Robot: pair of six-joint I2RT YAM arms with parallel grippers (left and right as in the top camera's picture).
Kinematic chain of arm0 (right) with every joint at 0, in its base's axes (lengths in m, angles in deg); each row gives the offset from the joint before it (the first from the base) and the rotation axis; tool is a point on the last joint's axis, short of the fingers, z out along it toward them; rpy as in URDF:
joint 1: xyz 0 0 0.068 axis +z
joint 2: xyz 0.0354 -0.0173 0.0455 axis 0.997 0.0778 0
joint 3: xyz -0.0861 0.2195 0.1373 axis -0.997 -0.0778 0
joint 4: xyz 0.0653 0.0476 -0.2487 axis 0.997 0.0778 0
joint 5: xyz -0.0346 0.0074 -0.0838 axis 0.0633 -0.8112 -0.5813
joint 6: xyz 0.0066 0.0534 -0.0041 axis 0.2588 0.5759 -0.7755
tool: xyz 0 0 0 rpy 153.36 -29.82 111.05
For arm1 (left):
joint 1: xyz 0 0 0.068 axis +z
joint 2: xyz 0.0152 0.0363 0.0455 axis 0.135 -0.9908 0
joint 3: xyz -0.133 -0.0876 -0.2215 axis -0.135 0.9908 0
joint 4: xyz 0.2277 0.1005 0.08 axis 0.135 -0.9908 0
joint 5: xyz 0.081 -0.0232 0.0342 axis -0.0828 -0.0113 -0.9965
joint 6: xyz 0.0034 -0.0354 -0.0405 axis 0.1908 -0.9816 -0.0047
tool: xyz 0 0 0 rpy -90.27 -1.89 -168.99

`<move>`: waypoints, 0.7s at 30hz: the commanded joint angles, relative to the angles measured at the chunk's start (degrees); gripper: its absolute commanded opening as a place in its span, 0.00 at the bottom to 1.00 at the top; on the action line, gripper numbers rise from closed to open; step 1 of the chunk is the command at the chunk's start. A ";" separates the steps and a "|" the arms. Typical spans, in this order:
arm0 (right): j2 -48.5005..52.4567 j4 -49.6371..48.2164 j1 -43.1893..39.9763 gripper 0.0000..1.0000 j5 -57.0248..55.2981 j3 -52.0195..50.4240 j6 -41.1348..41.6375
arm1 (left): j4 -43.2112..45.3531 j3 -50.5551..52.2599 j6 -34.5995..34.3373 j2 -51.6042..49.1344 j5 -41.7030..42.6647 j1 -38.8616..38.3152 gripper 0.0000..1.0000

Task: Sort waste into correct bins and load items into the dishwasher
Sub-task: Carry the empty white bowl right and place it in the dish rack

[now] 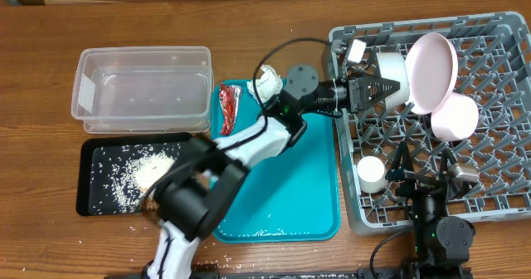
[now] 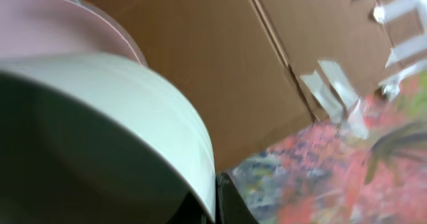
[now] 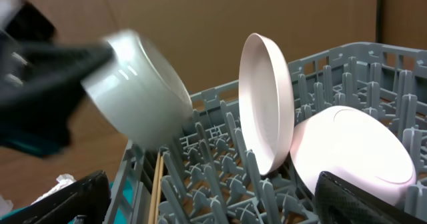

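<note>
While the left gripper (image 1: 383, 86), clamped on the round white bowl (image 1: 388, 62), holds it tilted over the grey plastic dish rack (image 1: 498, 146) at the worktop's right edge, its slot likely lies below, beside the pale pink plate (image 1: 433, 61).

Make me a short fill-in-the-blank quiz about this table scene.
The left gripper holds the ___ bowl above the grey pegged plastic dish rack.
On the teal plastic tray lies a crinkled ___ wrapper.
The shallow black rectangular tray holds loose white ___.
Missing words: white, red, rice.
</note>
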 commanded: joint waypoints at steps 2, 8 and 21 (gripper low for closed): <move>-0.57 -0.24 -0.33 1.00 -0.17 -0.61 0.22 | 8.57 -0.90 -16.98 -7.65 -1.49 0.22 0.04; -0.57 -0.24 -0.33 1.00 -0.17 -0.61 0.22 | 10.14 -0.90 -14.82 -10.32 2.91 2.14 0.09; -0.57 -0.24 -0.33 1.00 -0.17 -0.61 0.22 | 4.20 -0.96 -10.91 -7.23 16.15 9.68 1.00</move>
